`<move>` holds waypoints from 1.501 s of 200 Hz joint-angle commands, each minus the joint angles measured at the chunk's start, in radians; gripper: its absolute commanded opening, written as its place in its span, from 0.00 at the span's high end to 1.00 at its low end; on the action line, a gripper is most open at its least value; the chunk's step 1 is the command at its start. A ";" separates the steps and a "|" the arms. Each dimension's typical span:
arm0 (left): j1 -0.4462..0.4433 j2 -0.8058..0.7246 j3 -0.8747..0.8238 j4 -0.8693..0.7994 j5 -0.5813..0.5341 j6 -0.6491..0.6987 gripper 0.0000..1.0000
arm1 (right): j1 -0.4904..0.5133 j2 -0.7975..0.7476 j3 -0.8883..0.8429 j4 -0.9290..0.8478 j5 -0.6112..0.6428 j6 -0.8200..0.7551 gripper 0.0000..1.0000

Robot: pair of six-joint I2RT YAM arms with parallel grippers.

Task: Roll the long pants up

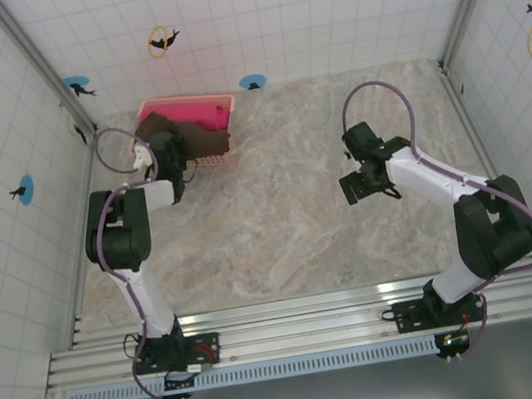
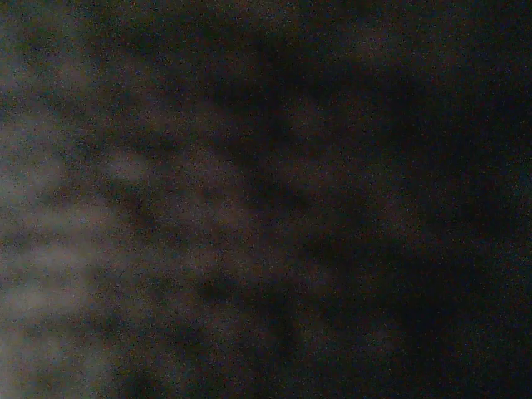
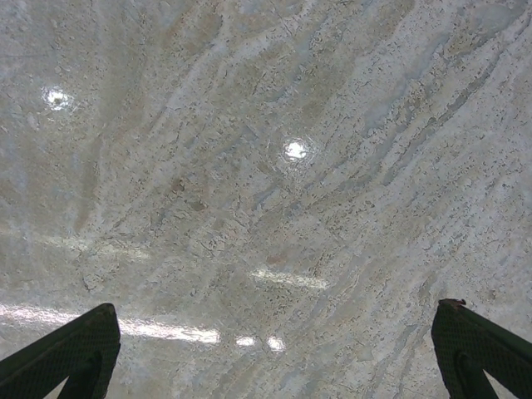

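The long pants [image 1: 198, 141] lie as a dark brown bundle in and over the front of the pink basket [image 1: 185, 102] at the back left. My left gripper [image 1: 183, 168] presses into this bundle, and its jaws are hidden by the fabric. In the left wrist view, dark blurred pants fabric [image 2: 208, 216] sits right against the lens. My right gripper [image 1: 356, 186] hovers over the bare marble table [image 1: 289, 216], right of centre. In the right wrist view the right gripper [image 3: 274, 306] is open wide, with its fingers [image 3: 75, 349] at the frame's bottom corners and nothing between them.
Bright pink cloth [image 1: 210, 117] shows inside the basket behind the pants. Tiled walls close in the left, back and right sides. The aluminium rail [image 1: 306, 325] with both arm bases runs along the near edge.
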State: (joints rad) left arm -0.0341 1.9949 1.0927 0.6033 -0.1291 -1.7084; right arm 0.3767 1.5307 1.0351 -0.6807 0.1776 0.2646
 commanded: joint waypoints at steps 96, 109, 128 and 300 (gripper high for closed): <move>-0.009 -0.419 -0.522 -0.524 0.091 0.236 1.00 | 0.006 -0.017 0.012 -0.008 -0.078 -0.028 0.01; -0.007 -0.462 -0.491 -0.644 0.096 0.296 1.00 | 0.008 -0.019 0.010 -0.005 -0.085 -0.033 0.01; -0.007 -0.478 -0.417 -0.841 0.084 0.359 1.00 | 0.007 -0.019 -0.002 0.013 -0.098 -0.029 0.01; 0.074 -0.282 -0.047 -1.068 0.048 0.309 1.00 | 0.012 -0.124 -0.042 0.034 -0.149 -0.015 0.04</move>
State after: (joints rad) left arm 0.0151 1.6157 0.9943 -0.3229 -0.0090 -1.3777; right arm 0.3820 1.4281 0.9604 -0.6460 0.0509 0.2424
